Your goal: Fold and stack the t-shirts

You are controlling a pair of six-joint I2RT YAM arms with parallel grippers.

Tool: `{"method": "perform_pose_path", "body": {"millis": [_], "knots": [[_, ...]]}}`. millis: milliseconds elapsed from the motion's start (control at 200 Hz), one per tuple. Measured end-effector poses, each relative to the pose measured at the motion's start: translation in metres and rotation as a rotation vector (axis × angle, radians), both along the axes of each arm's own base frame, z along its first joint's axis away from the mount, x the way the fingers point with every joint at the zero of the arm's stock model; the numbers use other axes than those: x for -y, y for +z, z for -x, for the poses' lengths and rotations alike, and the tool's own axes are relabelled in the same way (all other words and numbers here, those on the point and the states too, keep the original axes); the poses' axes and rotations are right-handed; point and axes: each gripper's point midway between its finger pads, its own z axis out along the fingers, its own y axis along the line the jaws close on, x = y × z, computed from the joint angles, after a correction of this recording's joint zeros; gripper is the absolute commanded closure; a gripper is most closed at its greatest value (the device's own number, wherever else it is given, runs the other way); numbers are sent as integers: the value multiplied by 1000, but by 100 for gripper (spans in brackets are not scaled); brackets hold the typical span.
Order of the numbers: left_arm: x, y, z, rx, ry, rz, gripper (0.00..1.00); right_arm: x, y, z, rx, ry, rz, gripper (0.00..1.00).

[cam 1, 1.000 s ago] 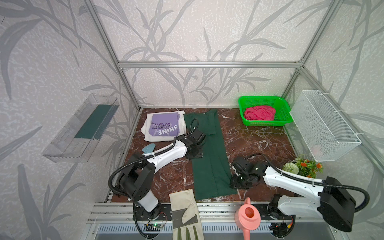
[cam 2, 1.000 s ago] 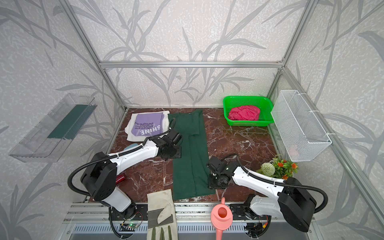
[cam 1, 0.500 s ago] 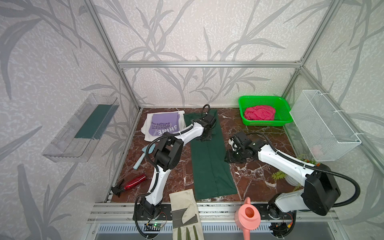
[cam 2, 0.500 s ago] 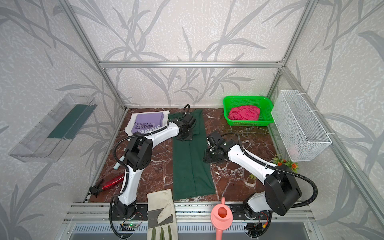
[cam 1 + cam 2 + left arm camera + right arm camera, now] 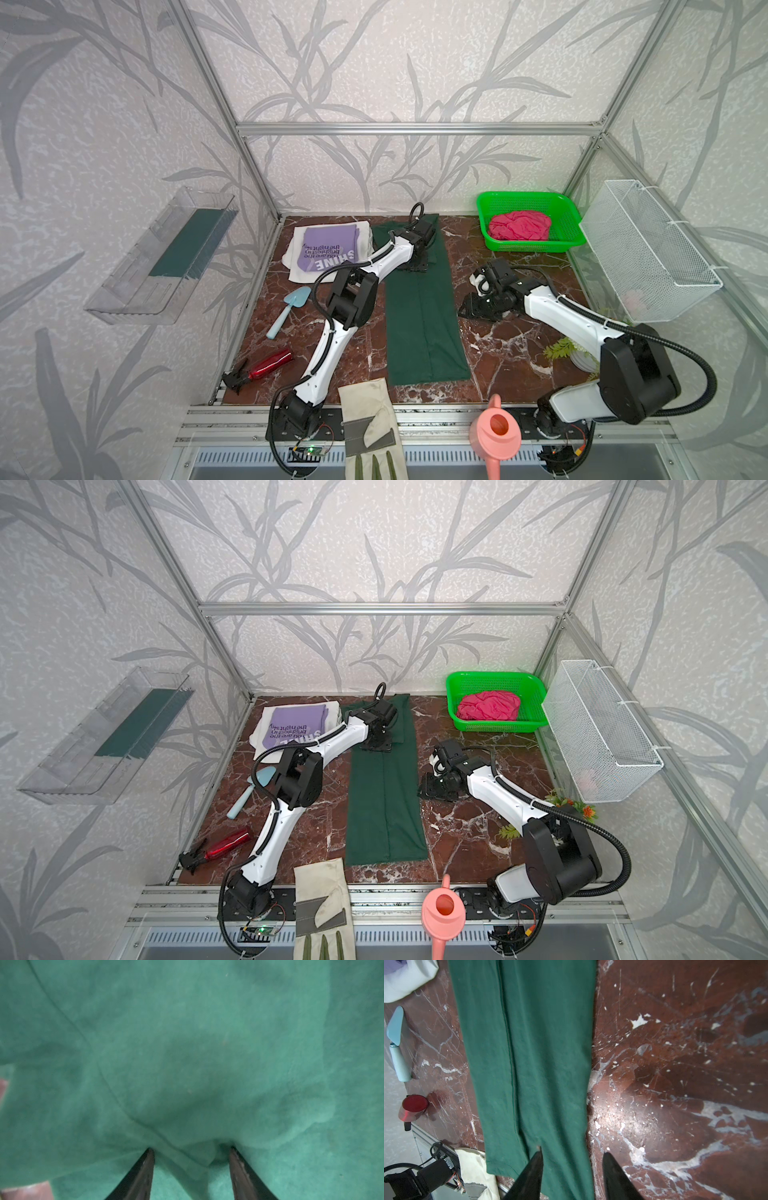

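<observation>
The dark green t-shirt lies as a long narrow strip down the middle of the marble table. My left gripper presses on its far part, jaws open, with a loose ridge of green cloth between the fingertips. My right gripper hangs open over the strip's right edge, holding nothing. The lilac "SHINE" t-shirt lies folded on the white one at the far left. The pink-red t-shirt sits crumpled in a green basket.
A beige work glove and a pink watering can lie on the front rail. A blue trowel and a red spray bottle are at the left. A wire basket hangs at the right above a small plant.
Both arms have reached farther back. The left gripper went from the green strip's middle to its far part. The right gripper went from the front right to the strip's mid right edge.
</observation>
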Motion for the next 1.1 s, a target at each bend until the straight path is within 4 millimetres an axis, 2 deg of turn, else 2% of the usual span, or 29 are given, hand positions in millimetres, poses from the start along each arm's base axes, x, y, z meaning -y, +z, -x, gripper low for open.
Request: {"method": "perform_pose_path", "body": {"millis": [95,160,265,325,415,570,645,720,860,930,1010,1100], "knots": [[3,3,-24,26,1,25,42,-4,-4,-5,-12,21,-2,52],[3,5,-32,32,0,41,42,-5,-3,-8,-6,32,-3,52],[-1,9,-29,11,-18,44,42,-5,2,-7,7,37,-6,52],[-7,13,-18,-8,-31,32,42,-3,3,-3,18,38,-12,51],[-20,32,26,-44,-52,8,42,3,1,18,18,35,-26,49],[-46,106,120,8,-53,105,47,8,-18,63,-34,48,-32,48],[-62,123,162,21,-36,174,51,6,-29,81,-66,65,-28,48],[-79,110,200,-20,-4,226,57,3,-38,94,-92,78,-22,48],[-105,36,281,-245,76,244,58,-3,-47,108,-114,93,-18,48],[-114,14,314,-328,106,240,56,-7,-47,111,-117,96,-15,48],[-117,9,334,-356,123,275,55,-11,-49,114,-112,97,-13,48],[-111,12,337,-349,133,335,56,-13,-53,117,-115,85,-8,49]]}}
